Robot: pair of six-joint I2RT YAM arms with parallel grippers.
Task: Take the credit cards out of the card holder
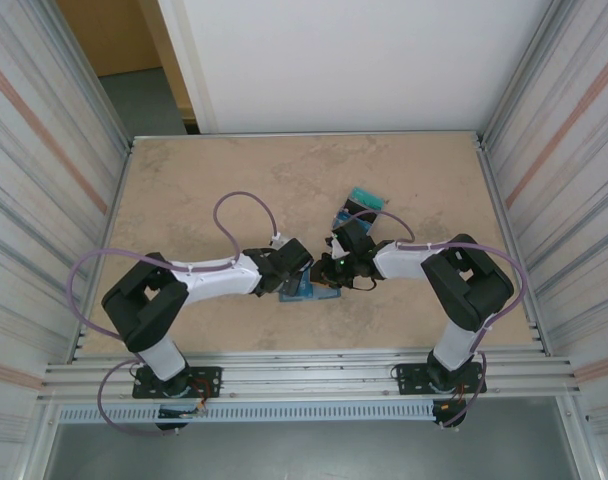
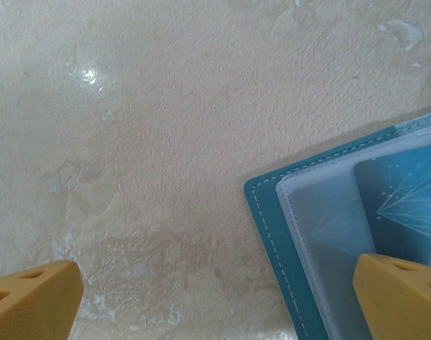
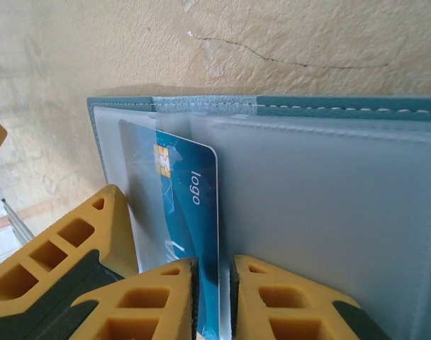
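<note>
The teal-blue card holder (image 1: pixel 302 292) lies open on the table between both arms. Its pale lining (image 3: pixel 322 205) faces up. A blue credit card (image 3: pixel 191 205) with a gold chip sticks partway out of a clear sleeve. My right gripper (image 3: pixel 224 297) has its jaws a narrow gap apart around that card's edge, wider than the card is thick. My left gripper (image 2: pixel 215 304) is wide open over bare table, and its right finger (image 2: pixel 403 297) sits over the holder's corner (image 2: pixel 272 234). More credit cards (image 1: pixel 359 202) lie in a small pile behind the right gripper (image 1: pixel 330 272).
The tan mottled table (image 1: pixel 204 190) has free room to the left and at the back. Metal walls (image 1: pixel 44 180) close in both sides. An aluminium rail (image 1: pixel 304 375) runs along the near edge by the arm bases.
</note>
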